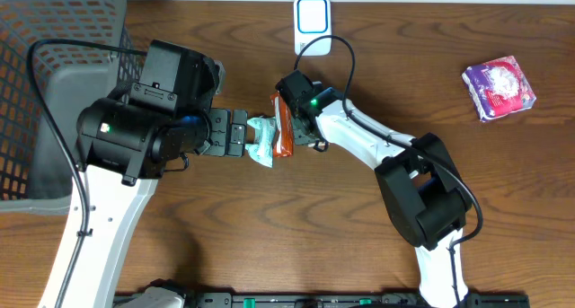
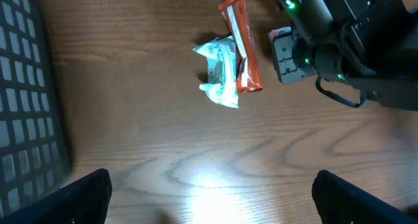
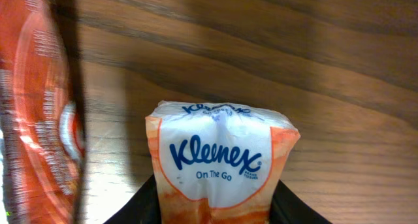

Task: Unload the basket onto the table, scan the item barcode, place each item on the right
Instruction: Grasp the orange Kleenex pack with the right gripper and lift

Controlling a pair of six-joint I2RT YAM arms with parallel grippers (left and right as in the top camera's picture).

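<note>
Right pincer [image 3: 214,204] is closed on the Kleenex pack [image 3: 219,159] at mid-worktop [image 1: 404,39] — confirm a firm hold, then turn the pack's barcode face toward the scanner [image 1: 312,16]. Left pincer [image 2: 209,198] stands fully open, empty. Orange wrapper [image 1: 283,130] and teal packet [image 1: 260,142] lie just beside — lift clear of them.

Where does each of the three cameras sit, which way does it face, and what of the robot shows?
Overhead: fixed above the table, facing straight down; both arms, left hand and right hand show.
Left wrist: on the left arm, looking down at the teal packet; its own fingertips fill the bottom corners.
Right wrist: on the right arm, close on a Kleenex pack between its own fingers.
Shared: all three show the orange packet.
</note>
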